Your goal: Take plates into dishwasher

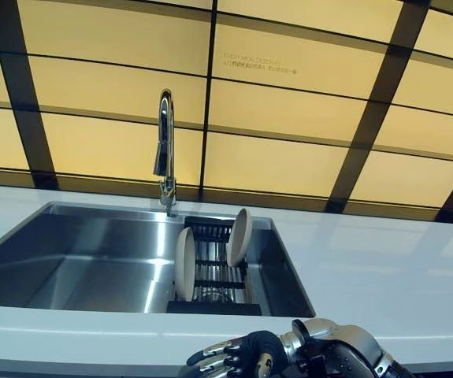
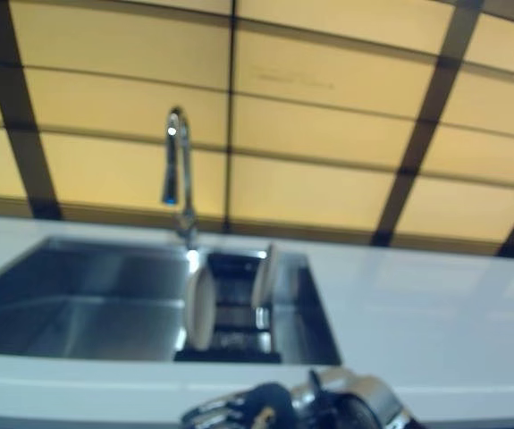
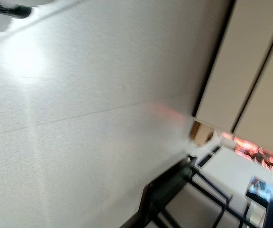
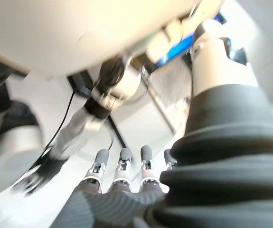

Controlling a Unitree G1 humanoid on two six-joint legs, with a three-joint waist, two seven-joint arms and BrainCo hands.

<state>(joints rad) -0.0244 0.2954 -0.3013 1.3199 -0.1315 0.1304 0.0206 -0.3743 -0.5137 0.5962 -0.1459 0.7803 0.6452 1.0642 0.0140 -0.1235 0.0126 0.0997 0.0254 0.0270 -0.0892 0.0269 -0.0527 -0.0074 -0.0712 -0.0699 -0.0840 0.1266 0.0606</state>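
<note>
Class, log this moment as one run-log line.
plates: upright in sink rack | right hand: open, empty, at counter edge | left hand: hanging low

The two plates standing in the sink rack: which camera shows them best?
The left eye view: both plates stand on edge in the rack, sharply outlined. The right eye view shows them blurred; neither wrist view shows them.
</note>
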